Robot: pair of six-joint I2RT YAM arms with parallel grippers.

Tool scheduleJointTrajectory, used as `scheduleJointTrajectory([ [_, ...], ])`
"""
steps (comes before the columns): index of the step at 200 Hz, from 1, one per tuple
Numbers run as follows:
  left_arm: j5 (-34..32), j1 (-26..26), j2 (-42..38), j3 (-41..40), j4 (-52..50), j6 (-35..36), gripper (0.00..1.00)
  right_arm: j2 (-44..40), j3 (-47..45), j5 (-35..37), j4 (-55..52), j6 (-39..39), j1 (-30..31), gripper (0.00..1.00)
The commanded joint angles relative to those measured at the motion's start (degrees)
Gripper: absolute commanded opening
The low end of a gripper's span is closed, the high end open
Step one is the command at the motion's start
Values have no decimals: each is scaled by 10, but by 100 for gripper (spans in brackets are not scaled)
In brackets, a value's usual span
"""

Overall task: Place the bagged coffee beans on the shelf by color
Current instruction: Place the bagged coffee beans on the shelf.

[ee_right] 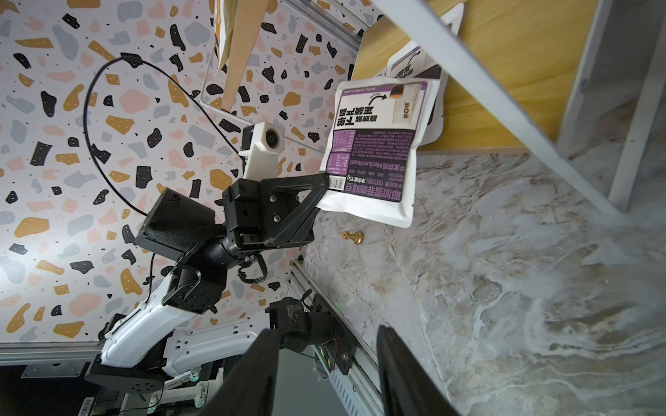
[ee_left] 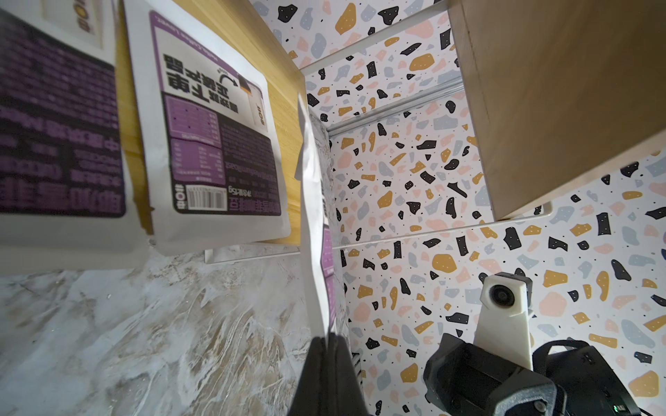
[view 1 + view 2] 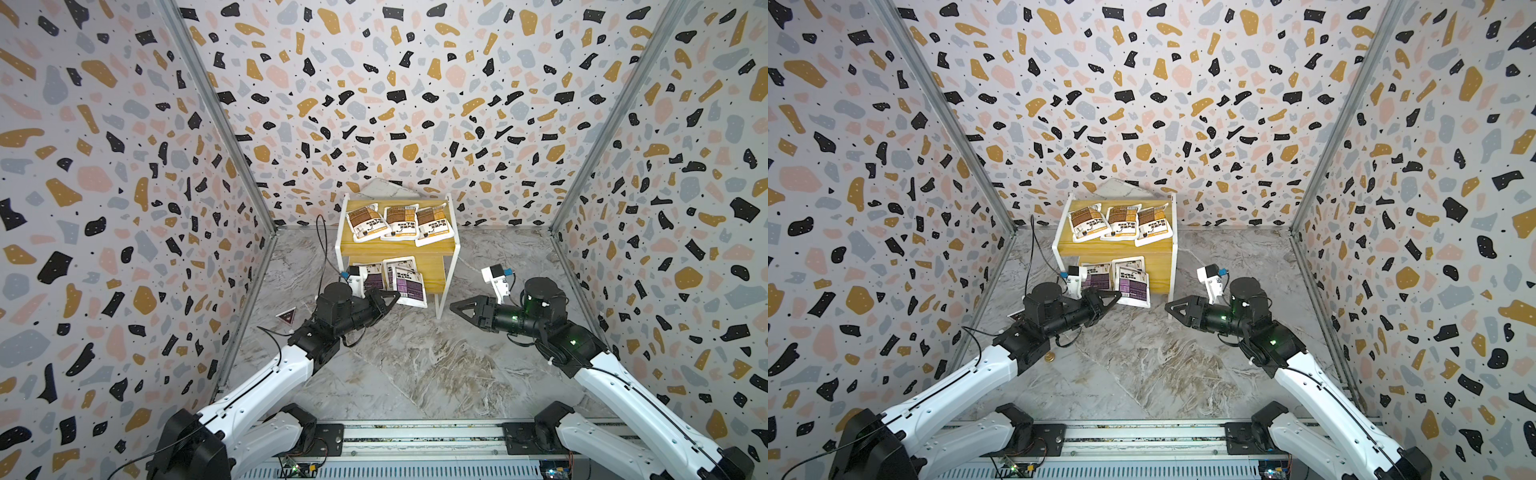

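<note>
The shelf [image 3: 399, 248] [image 3: 1113, 248] stands at the back in both top views. Three brown-label bags of coffee beans [image 3: 401, 222] [image 3: 1121, 222] lie side by side on its upper board. Two purple-label bags [image 3: 372, 277] [image 2: 212, 144] lie on the lower board [image 3: 435, 270]. My left gripper [image 3: 395, 296] [image 2: 329, 338] [image 1: 322, 182] is shut on the near edge of a third purple bag [image 3: 411, 286] [image 1: 374, 155] [image 2: 313, 216], which hangs over the lower board's front edge. My right gripper [image 3: 453, 307] [image 1: 324, 335] is open and empty, just right of the shelf's front leg.
A small brass knob [image 1: 352, 236] [image 3: 1049, 357] lies on the marble floor [image 3: 415, 365] under my left arm. A dark triangular marker [image 3: 286, 318] lies at the left wall. A black cable [image 3: 322, 245] hangs left of the shelf. Patterned walls close three sides.
</note>
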Motion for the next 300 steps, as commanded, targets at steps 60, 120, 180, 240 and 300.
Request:
scheduleJointTrajectory([
  [60, -33, -8, 58, 53, 72, 19, 0, -26, 16, 11, -37, -18, -10, 50],
  [120, -25, -14, 128, 100, 97, 21, 0, -32, 8, 9, -38, -19, -16, 50],
  [180, -20, -22, 186, 128, 111, 22, 0, -37, 2, 7, -39, -20, -22, 50],
  [240, 0, -29, 232, 149, 114, 11, 0, -41, -3, 6, -39, -18, -24, 51],
  [300, 27, -29, 249, 170, 69, 10, 16, -44, -6, 9, -37, -13, -24, 53],
])
